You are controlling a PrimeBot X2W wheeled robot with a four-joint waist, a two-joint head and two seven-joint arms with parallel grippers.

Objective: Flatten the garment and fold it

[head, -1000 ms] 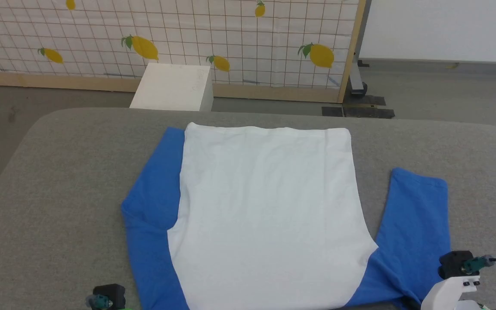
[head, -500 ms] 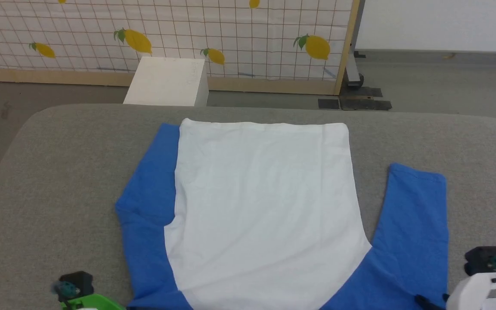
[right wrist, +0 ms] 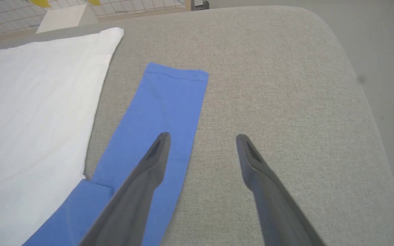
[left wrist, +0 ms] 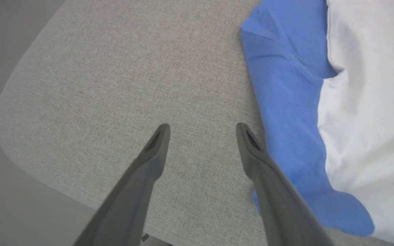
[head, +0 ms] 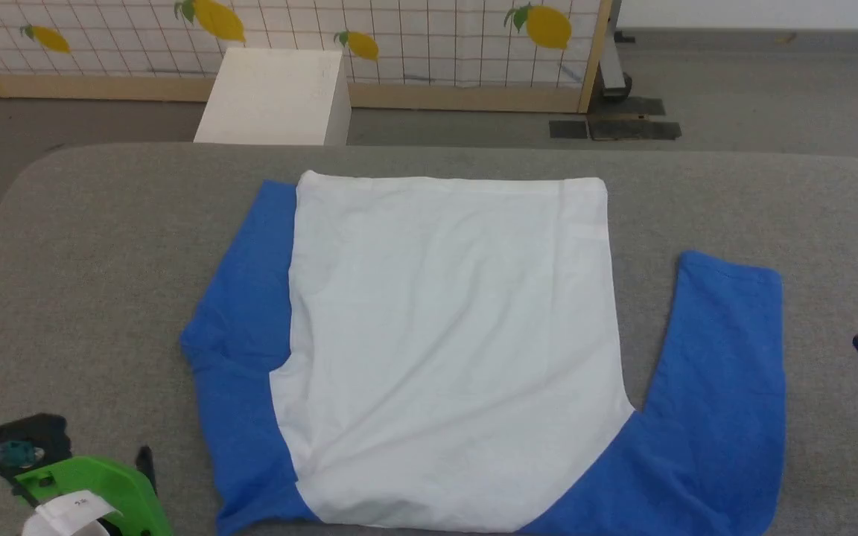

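Likely soft, light, limp: take garment point(head: 444, 335) at sleeve cuff point(right wrist: 175, 75). Beside garment: wide-apart, empty fingers of left gripper point(left wrist: 202, 131) and right gripper point(right wrist: 202, 140).

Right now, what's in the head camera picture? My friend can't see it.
A white shirt with blue sleeves lies spread flat on a grey table. A white box stands on the floor beyond it, before a lemon-patterned screen.

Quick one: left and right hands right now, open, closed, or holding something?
Left hand: open, holding nothing.
Right hand: open, holding nothing.
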